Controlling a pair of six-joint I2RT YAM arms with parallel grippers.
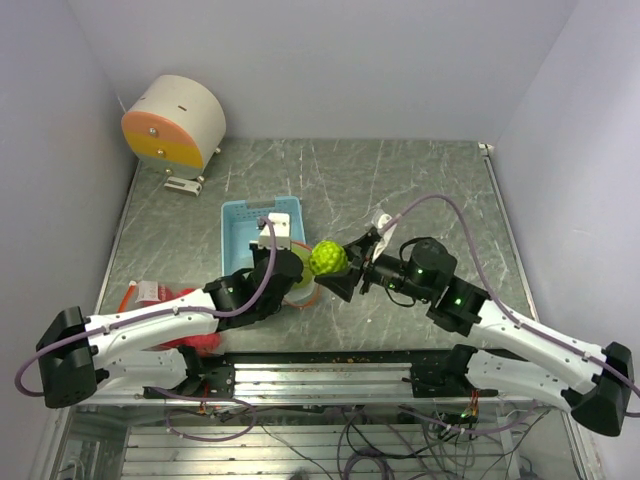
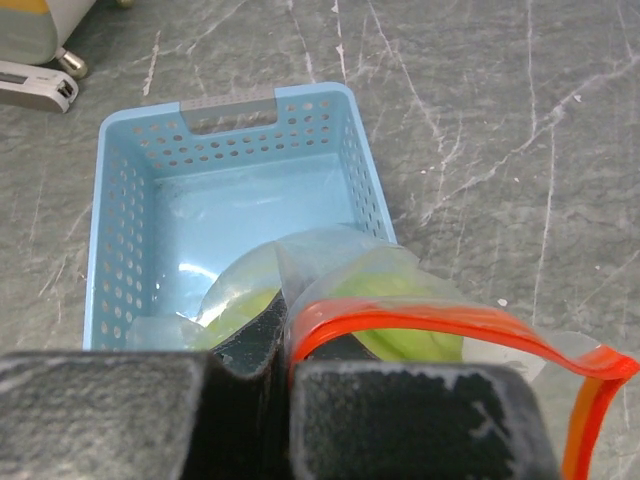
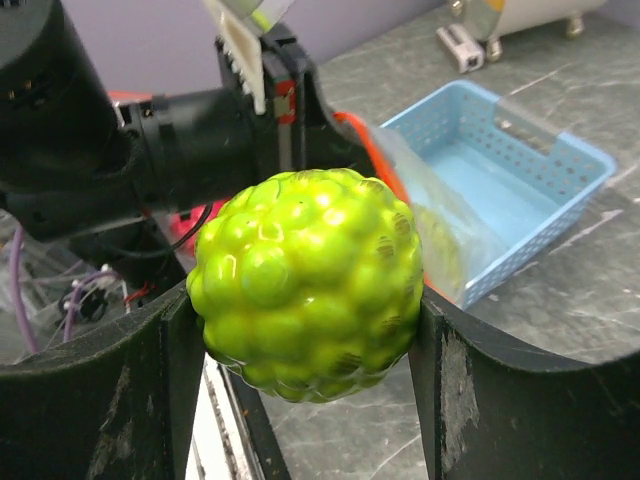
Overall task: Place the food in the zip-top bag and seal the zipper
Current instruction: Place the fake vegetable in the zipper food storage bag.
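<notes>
My right gripper (image 1: pixel 335 262) (image 3: pixel 305 300) is shut on a bumpy bright green ball of the food (image 1: pixel 328 258) (image 3: pixel 305 280), held above the table. The ball hangs just right of the zip-top bag (image 1: pixel 302 288) (image 3: pixel 432 222), a clear bag with a red zipper rim (image 2: pixel 430 320). My left gripper (image 1: pixel 288 268) (image 2: pixel 283 370) is shut on that rim at one end and holds the mouth up. More green food (image 2: pixel 420 345) shows through the bag's film. Beyond the bag sits the light blue tray (image 1: pixel 240 225) (image 2: pixel 125 215) (image 3: pixel 560 150), with part of the bag lying in it.
A round white and orange device (image 1: pixel 175 122) stands at the back left. Red items (image 1: pixel 195 340) lie under my left arm near the front edge. Walls close in on three sides.
</notes>
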